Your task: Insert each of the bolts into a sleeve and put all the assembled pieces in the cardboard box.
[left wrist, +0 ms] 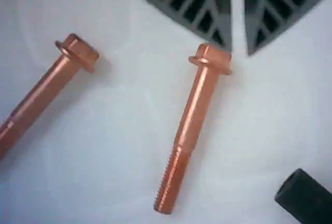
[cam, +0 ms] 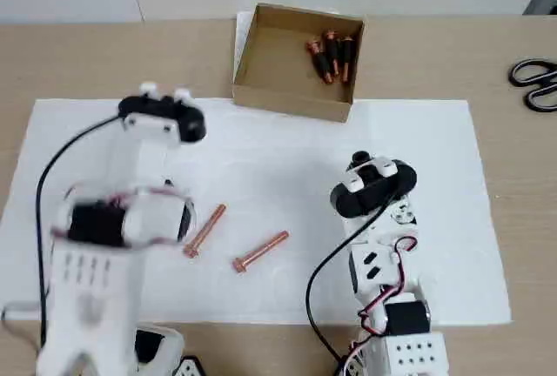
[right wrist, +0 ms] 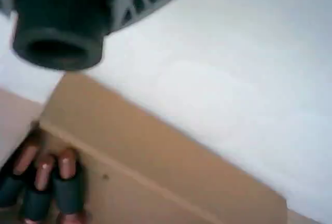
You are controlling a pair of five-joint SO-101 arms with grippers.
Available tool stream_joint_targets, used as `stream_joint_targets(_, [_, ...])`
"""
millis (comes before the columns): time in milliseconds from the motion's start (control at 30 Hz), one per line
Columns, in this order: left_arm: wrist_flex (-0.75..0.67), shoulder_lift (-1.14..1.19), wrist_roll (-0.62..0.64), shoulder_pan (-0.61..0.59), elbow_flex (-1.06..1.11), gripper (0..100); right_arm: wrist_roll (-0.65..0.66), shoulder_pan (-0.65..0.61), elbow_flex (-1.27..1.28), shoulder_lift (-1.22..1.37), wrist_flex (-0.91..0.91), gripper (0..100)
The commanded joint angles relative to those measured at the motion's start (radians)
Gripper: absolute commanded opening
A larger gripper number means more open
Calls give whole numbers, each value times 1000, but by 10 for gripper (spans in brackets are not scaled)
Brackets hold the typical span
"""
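Two bare copper bolts [cam: 204, 230] [cam: 259, 251] lie on the white sheet [cam: 287, 167]. My left gripper [left wrist: 238, 45] hovers just off the head of one bolt [left wrist: 192, 130], its dark fingers [left wrist: 199, 6] shut to a thin slit with nothing between them. The other bolt [left wrist: 41, 92] lies beside it. A loose black sleeve [left wrist: 306, 198] lies near them. My right gripper [right wrist: 67, 11] is shut on another black sleeve [right wrist: 57, 47], held just short of the cardboard box [right wrist: 155, 162]. In the box [cam: 291, 102] lie three assembled pieces [cam: 331, 56] [right wrist: 46, 182].
The left arm [cam: 130, 219] stands over the sheet's left part and the right arm [cam: 374, 189] over its right part. Black scissors [cam: 535, 82] lie on the wooden table at the far right. Bare sheet stretches between the arms and the box.
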Motion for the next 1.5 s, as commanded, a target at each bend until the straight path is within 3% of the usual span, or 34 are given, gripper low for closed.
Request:
stream_joint_targets(0, [60,224,0,-6,-182,6,-8,10,6,-91,87,5])
stream_joint_targets(333, [97,683,-152,2,-214,6,-8,12,0,-196,209,5])
stream_joint_targets(533, [95,689,-157,3,-219,12,-8,12,0,-196,209,5])
stream_joint_targets(733, [97,690,-161,74,-217,130,-8,12,0,-194,209,5])
stream_joint_targets(1467, [21,864,-157,74,-234,130,-8,12,0,-194,216,5])
